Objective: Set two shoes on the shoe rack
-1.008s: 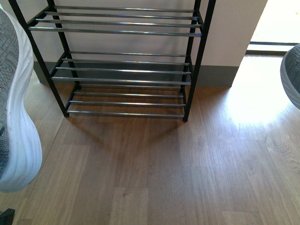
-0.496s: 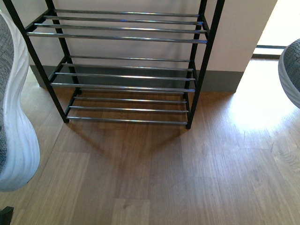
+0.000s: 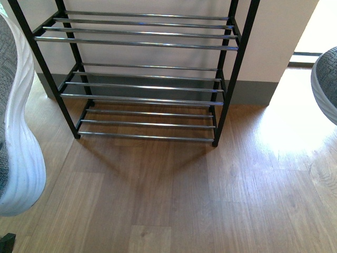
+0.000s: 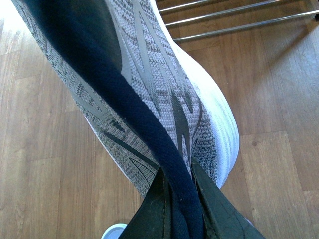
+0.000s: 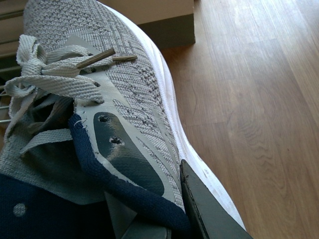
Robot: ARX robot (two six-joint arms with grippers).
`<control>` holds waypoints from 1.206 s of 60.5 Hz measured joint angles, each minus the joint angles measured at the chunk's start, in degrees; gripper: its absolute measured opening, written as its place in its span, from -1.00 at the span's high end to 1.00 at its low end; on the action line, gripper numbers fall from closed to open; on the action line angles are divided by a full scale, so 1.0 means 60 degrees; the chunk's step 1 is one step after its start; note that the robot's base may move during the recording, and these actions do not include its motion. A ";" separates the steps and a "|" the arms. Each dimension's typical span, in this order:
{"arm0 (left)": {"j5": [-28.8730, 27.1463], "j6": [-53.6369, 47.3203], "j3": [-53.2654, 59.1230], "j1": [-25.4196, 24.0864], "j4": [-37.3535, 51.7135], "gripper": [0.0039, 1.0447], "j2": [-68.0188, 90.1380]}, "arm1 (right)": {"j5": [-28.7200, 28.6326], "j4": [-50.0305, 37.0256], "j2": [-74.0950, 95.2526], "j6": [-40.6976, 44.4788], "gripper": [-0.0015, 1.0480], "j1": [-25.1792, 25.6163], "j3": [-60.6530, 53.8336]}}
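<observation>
Nearer than before, the shoe rack [image 3: 142, 99] stands dead ahead, nearer the left arm; left gripper [image 4: 182, 209] clamps the left sneaker [image 4: 164, 84], right gripper [image 5: 167, 221] clamps the right sneaker [image 5: 129, 84].

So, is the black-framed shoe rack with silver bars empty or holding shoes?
Empty on the three tiers in view: the black-framed shoe rack shows only bare bars.
</observation>
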State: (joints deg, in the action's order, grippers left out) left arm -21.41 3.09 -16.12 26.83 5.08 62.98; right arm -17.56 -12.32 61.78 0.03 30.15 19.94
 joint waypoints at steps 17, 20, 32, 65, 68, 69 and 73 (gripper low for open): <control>-0.0109 0.0015 0.0000 -0.0007 -0.0004 0.94 0.0000 | -0.0164 0.0004 -0.0004 0.0000 0.98 -0.0015 -0.0004; -0.0091 0.0011 0.0000 -0.0007 -0.0004 0.94 0.0000 | -0.0117 0.0004 -0.0004 0.0000 0.98 -0.0011 -0.0004; -0.0073 0.0011 0.0004 -0.0007 -0.0004 0.94 0.0000 | -0.0076 0.0004 -0.0018 0.0000 0.98 -0.0011 -0.0004; -0.0004 -0.0033 0.0004 0.0036 -0.0011 0.94 0.0004 | -0.0036 0.0000 0.0000 0.0000 0.98 0.0044 0.0000; -0.0004 -0.0040 0.0004 0.0033 -0.0011 0.94 0.0000 | -0.0040 0.0000 -0.0004 0.0000 0.98 0.0044 0.0000; -0.0004 -0.0040 0.0004 0.0033 -0.0011 0.94 0.0000 | -0.0040 0.0000 -0.0004 0.0000 0.98 0.0044 0.0000; 0.0004 -0.0036 0.0004 0.0033 -0.0011 0.94 0.0000 | -0.0011 0.0004 0.0004 0.0000 0.98 0.0044 0.0000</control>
State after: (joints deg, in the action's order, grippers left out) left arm -21.39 2.87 -16.10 27.03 5.02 62.98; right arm -17.63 -12.29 61.80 0.03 30.41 19.94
